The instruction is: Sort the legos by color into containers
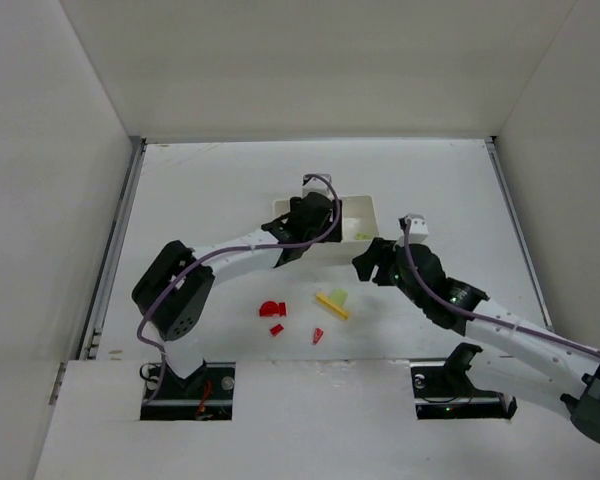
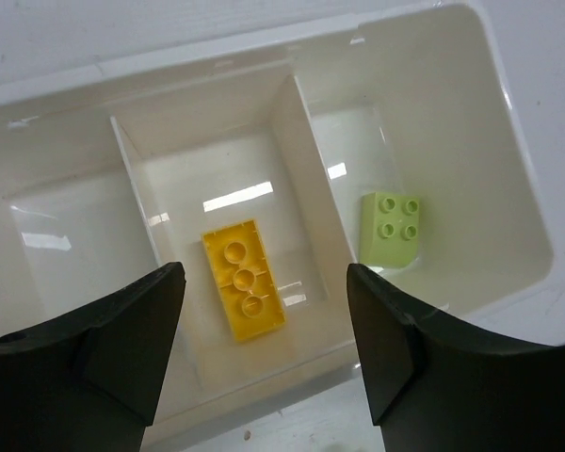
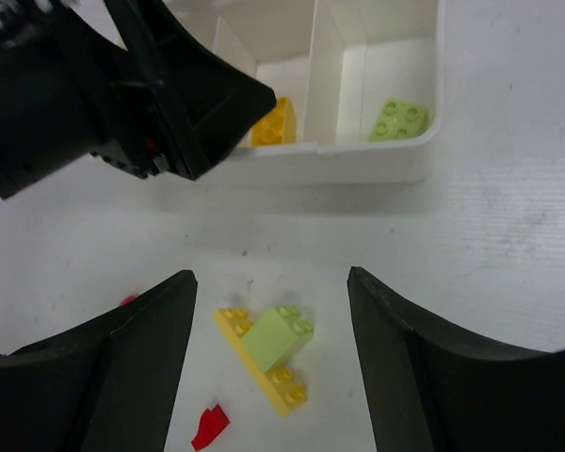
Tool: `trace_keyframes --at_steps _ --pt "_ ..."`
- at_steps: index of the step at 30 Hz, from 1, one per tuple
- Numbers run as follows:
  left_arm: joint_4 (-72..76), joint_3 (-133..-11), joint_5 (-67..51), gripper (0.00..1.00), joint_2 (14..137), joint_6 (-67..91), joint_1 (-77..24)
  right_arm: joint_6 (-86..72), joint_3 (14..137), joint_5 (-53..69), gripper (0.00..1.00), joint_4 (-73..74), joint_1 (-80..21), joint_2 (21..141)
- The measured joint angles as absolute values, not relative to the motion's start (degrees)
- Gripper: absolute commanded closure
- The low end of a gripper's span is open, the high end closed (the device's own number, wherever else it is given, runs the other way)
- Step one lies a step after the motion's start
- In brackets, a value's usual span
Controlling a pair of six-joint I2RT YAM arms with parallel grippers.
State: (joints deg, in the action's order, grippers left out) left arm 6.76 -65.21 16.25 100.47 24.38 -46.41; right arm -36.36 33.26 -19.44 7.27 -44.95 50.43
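The white three-compartment tray [image 1: 368, 208] sits mid-table. My left gripper [image 1: 302, 228] hovers above it, open and empty [image 2: 266, 320]. Below it a yellow lego [image 2: 245, 279] lies underside up in the middle compartment, and a light green lego [image 2: 393, 229] rests in the right one. My right gripper [image 1: 366, 266] is open [image 3: 271, 320] over a light green brick [image 3: 278, 339] stuck on a yellow plate [image 3: 287, 388] lying on the table, touching neither. Three red legos lie loose in front [image 1: 272, 309], [image 1: 276, 329], [image 1: 318, 335].
The tray's left compartment [image 2: 66, 245] holds nothing that I can see. In the right wrist view the left gripper's black body [image 3: 151, 104] hangs over the tray's near wall [image 3: 358, 162]. White walls close in the table on three sides.
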Motion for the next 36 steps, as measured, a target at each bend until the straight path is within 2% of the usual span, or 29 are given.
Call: trace_keyframes --at_steps 5,6,8,11,14,19,24,34,36 --pt "7.62 -62.11 16.08 0.33 90.59 24.27 -46.46 -39.05 31.33 -18.83 0.43 6.76 -47.44 54.5" --pt "8.23 -61.28 15.88 0.33 87.7 24.32 -46.44 -39.57 31.18 -18.44 0.43 6.48 -47.59 55.68" --pt "10.35 -59.09 15.25 0.33 80.88 24.6 -46.13 -40.73 31.14 -17.74 0.4 5.69 -47.79 59.13" --pt "13.87 -55.68 14.24 0.34 71.83 25.74 -45.52 -42.17 31.14 -17.06 0.3 5.3 -48.31 64.66" --pt "15.94 -51.57 13.47 0.34 65.89 27.42 -44.75 -43.33 31.38 -16.53 0.25 5.15 -49.41 69.52" --pt "15.62 -42.85 12.56 0.34 62.46 29.76 -43.86 -44.95 32.75 -15.77 0.21 5.04 -50.76 74.67" --pt "12.6 -37.08 12.03 0.34 61.25 31.09 -43.09 -46.57 34.28 -14.48 0.21 3.4 -51.09 78.02" --pt "12.19 -35.2 11.97 0.34 54.0 31.14 -41.91 -49.65 35.22 -11.81 0.27 1.72 -50.87 80.99" --pt "12.14 -34.68 11.99 0.34 53.23 31.14 -41.87 -50.04 35.22 -11.77 0.32 1.93 -50.63 80.86"
